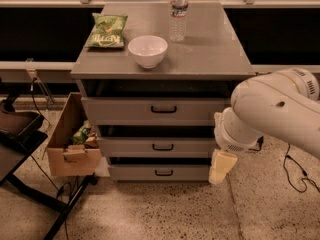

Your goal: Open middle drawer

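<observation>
Right, the grey cabinet [215, 59] fills the centre with three drawers stacked, and open speckled floor in front and to its right. The white arm [275, 109] comes in from the right, cut off by the frame edge, covering the middle drawer [130, 146] at its right end; that drawer sits second of three, one black loop handle [163, 147] showing at centre. One cardboard box [65, 134] crowds the left side. The gripper [221, 166] hangs low at the cabinet's right front corner; open or closed, can't tell. On top: one bowl [147, 50], one bottle [178, 14], one green bag [106, 31].
</observation>
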You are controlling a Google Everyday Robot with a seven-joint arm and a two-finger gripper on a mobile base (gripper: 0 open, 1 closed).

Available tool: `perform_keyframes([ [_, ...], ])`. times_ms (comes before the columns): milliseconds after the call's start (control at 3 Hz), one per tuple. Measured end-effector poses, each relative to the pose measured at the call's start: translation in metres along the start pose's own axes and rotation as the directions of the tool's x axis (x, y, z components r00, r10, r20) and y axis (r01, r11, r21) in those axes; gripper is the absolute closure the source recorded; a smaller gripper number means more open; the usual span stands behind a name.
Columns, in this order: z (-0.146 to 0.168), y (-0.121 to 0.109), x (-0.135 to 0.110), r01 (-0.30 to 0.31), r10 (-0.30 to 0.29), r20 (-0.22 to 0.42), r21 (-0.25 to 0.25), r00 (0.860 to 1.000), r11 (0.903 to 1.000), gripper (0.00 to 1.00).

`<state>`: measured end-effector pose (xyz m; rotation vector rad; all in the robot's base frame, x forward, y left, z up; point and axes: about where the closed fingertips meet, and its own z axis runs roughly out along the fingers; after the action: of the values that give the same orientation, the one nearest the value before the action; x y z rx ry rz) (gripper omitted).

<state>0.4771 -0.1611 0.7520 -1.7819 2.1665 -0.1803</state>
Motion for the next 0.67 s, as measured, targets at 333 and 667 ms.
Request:
perform_keyframes([
  [333, 0.0754, -0.0118, 0.0041, 0.033, -0.032, 0.033, -0.030, 0.999, 0.9990, 0.00],
  [667, 0.0754, -0.0118, 0.0041, 0.033, -0.032, 0.033, -0.030, 0.999, 0.9990, 0.00],
])
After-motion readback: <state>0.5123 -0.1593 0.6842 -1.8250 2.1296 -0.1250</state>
